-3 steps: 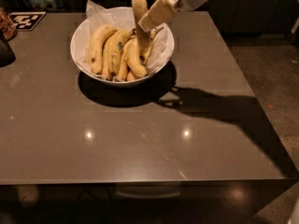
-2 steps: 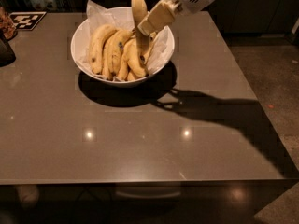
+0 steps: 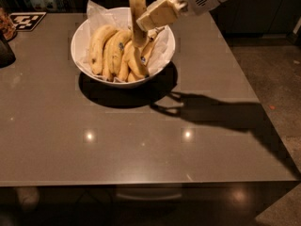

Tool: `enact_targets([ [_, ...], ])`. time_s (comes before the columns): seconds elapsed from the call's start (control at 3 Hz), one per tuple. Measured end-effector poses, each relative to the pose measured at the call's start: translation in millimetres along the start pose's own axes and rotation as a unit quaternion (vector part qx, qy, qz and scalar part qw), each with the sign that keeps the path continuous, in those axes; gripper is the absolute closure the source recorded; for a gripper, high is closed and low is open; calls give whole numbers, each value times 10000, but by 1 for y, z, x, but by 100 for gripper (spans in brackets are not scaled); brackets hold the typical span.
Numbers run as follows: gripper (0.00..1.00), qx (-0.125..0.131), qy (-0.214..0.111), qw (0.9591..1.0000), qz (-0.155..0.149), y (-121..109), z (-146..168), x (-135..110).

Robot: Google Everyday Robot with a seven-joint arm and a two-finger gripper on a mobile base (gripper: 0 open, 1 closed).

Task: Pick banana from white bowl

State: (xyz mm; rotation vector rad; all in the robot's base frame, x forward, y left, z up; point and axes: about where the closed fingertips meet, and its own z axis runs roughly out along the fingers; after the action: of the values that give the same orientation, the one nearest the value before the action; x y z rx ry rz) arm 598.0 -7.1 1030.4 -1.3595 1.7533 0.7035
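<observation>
The white bowl [image 3: 89, 69] stands at the back middle of the table, lined with crinkled white paper and holding several yellow bananas, some with small dark stickers. My gripper [image 3: 146, 19] reaches in from the upper right and is shut on one plump yellow banana [image 3: 137, 13]. The banana stands nearly upright, its top at the frame's upper edge and its lower end just above the other bananas in the bowl.
The grey table [image 3: 141, 140] runs to a front edge low in the view and a right edge beside the floor. A black-and-white marker tag [image 3: 27, 20] lies at the back left, with a dark object [image 3: 5, 53] at the left edge.
My gripper has lifted the banana a little higher and turned it more upright; its lower end has come up from among the bananas in the bowl.
</observation>
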Motion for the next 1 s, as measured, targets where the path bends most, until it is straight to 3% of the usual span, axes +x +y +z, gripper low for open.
enact_targets([
  [0.67,100,323,-640,9974,-9,31,-25,1],
  [1.0,100,334,-614,9976,25,31,-25,4],
])
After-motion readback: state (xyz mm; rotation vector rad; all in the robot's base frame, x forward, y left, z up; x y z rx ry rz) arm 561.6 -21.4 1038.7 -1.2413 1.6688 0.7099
